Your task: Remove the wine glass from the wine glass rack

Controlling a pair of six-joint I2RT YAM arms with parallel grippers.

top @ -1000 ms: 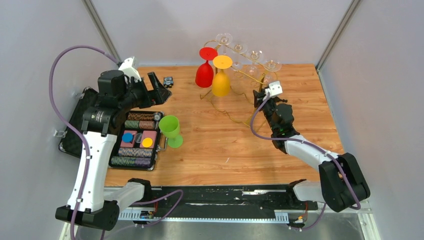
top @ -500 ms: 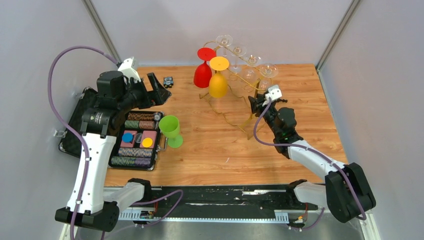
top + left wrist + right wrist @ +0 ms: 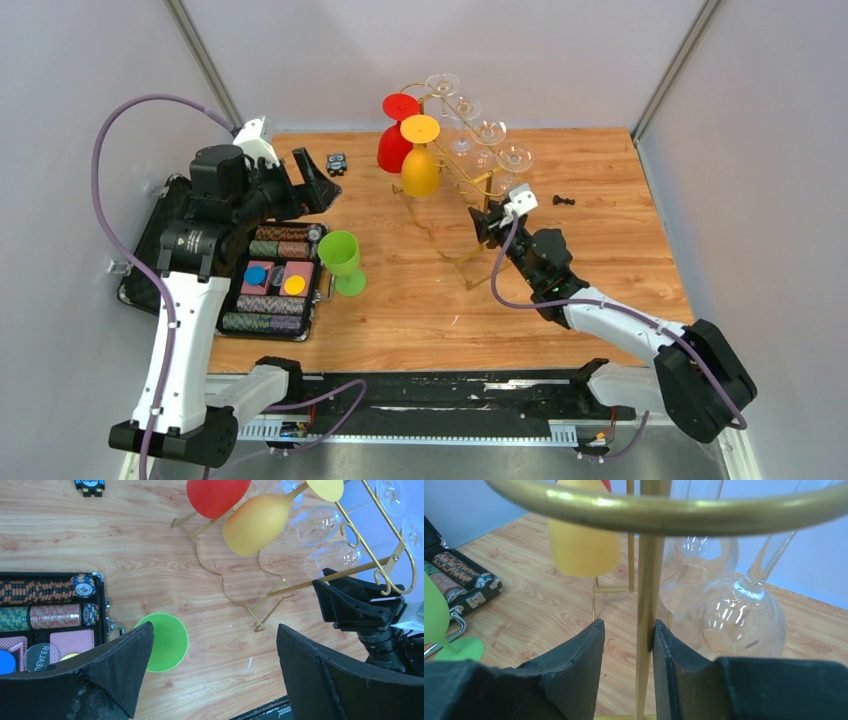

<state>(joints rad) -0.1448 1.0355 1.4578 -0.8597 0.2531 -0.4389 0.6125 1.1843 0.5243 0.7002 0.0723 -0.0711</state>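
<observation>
Between the fingers of the right gripper [image 3: 628, 652] stood the post of the gold rack [image 3: 646, 605], and the jaws were partly open around it. Above the gripper hung two clear glasses [image 3: 729, 615] to its right and a yellow glass [image 3: 583, 545] to its left. Opposite, the left gripper [image 3: 212, 665] was spread wide above a green glass [image 3: 165, 641], holding nothing.

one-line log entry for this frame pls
phase: steadying rack | right end effector: partly open around wine glass rack post | left end effector: open, idle | green glass: on table
</observation>
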